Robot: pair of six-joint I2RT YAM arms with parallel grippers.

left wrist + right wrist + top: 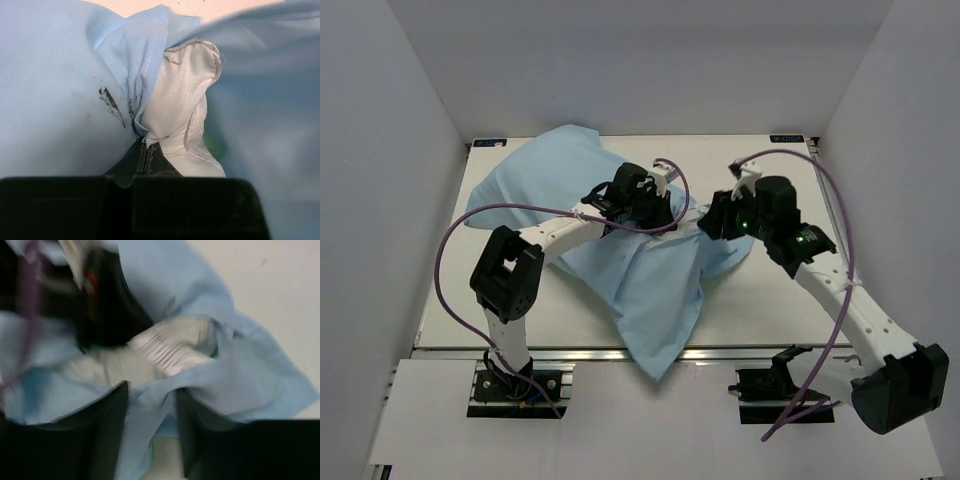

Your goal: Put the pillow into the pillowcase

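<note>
The pillowcase [650, 290] lies plain light blue side up across the table, and one corner hangs over the front edge. The pillow is partly covered by it in the top view. A white pillow corner [182, 95] pokes out of the blue cloth [50, 100] in the left wrist view. My left gripper [660, 205] [145, 152] is shut on the pillowcase edge right beside that corner. My right gripper [712, 222] [150, 390] is open, with a fold of the pillowcase [240, 385] draped between its fingers. A white pillow part with a printed label [170, 347] lies just beyond it.
The white table [770, 300] is boxed in by pale walls on three sides. Purple cables [445, 270] loop beside both arms. The left gripper's dark body [105, 305] sits close ahead in the blurred right wrist view.
</note>
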